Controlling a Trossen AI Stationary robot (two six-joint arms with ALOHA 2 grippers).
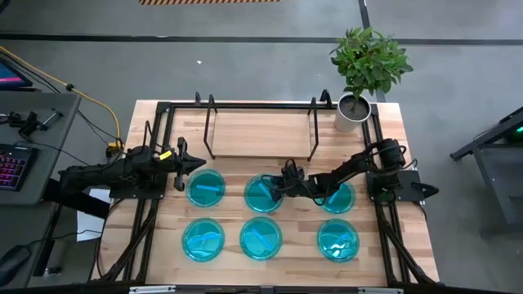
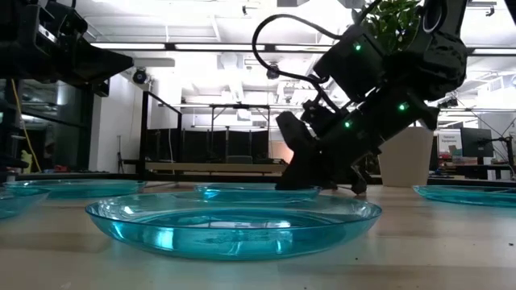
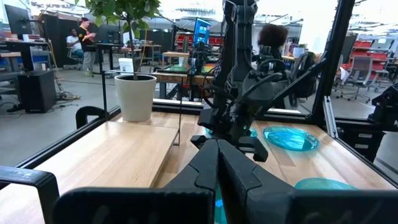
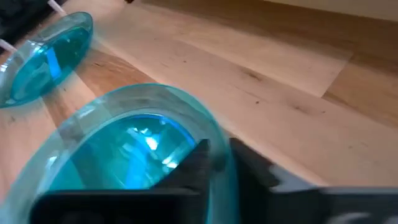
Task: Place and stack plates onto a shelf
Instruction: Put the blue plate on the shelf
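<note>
- A wooden bench [image 1: 409, 245] carries six blue plates in two rows, with the shelf [image 1: 260, 131] behind them, bare.
- The right hand [image 1: 288, 181] grips the rim of the middle back plate [image 1: 261, 194]; the shelf lies just beyond it, away from the front rows.
- The left hand [image 1: 196, 162] hovers closed beside the left back plate [image 1: 206, 188].

A small green leafy plant in a round white pot [image 1: 353, 110] stands on the far right corner of the light-wood slatted worktop [image 1: 409, 245], beyond the right hand [image 1: 288, 178] and well apart from it. A keyboard with pink-lit keys [image 1: 10, 167] lies on a grey side desk [image 1: 41, 139] out past the left hand [image 1: 186, 165], with a yellow cable [image 1: 78, 91] trailing across the grey floor [image 1: 245, 65]. In the left wrist view, a person [image 3: 82, 38] stands far back in the room.
</note>
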